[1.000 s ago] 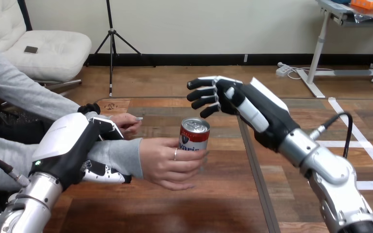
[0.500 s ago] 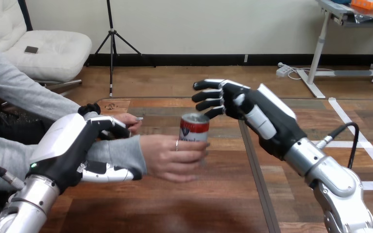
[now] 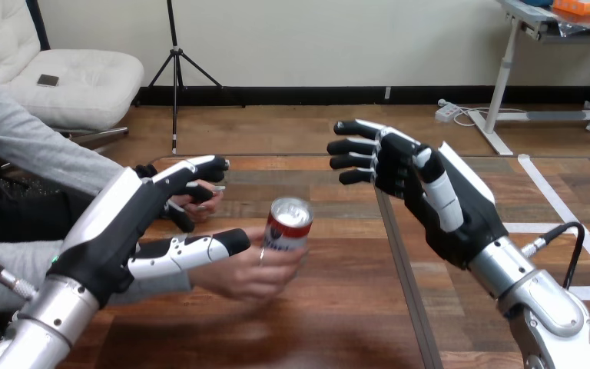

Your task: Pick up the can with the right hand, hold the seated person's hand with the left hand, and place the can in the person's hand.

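A red and white can [image 3: 286,225] with a silver top lies tilted in the person's hand [image 3: 246,270], whose fingers wrap round it above the table. My left hand [image 3: 134,219] is open over the person's wrist, its fingers still partly bent and its thumb stretched along the wrist towards the can. My right hand [image 3: 411,181] hangs open to the right of the can and higher, apart from it, with nothing in it. The person's other hand [image 3: 200,201] rests behind my left hand's fingers.
The wooden table [image 3: 338,323] stretches ahead with a dark seam [image 3: 401,269] running along it under my right hand. The person's grey sleeve [image 3: 23,146] comes in at the left.
My left hand has opened off the person's wrist, fingers now less bent. My right hand has drawn back to the right, away from the can. The person's hand has tilted the can and pulled it left.
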